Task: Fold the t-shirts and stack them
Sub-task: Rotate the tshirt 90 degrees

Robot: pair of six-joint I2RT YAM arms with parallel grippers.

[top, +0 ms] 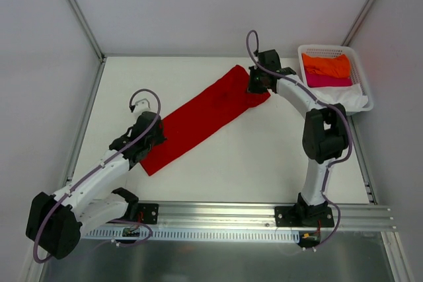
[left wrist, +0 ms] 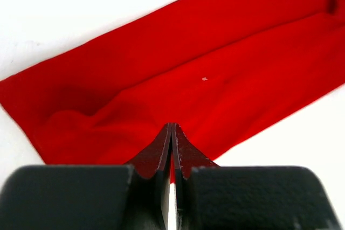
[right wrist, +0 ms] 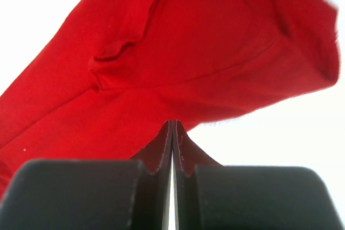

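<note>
Over red t-shirt [top: 205, 113] ends | left pincer [left wrist: 171, 127] clenched | right pincer [right wrist: 172, 123] clenched

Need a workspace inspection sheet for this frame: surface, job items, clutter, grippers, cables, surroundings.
Surface: white table.
Job's things: red t-shirt folded into a long strip, lying diagonally; orange t-shirt, magenta t-shirt and white t-shirt in the basket, far right.
Clutter: nothing seen.
Grippers: left gripper and right gripper each shut, empty, over one end of the red t-shirt.
Cables: purple cable looped above each arm.
Surroundings: white walls, metal frame, rail at near edge.
</note>
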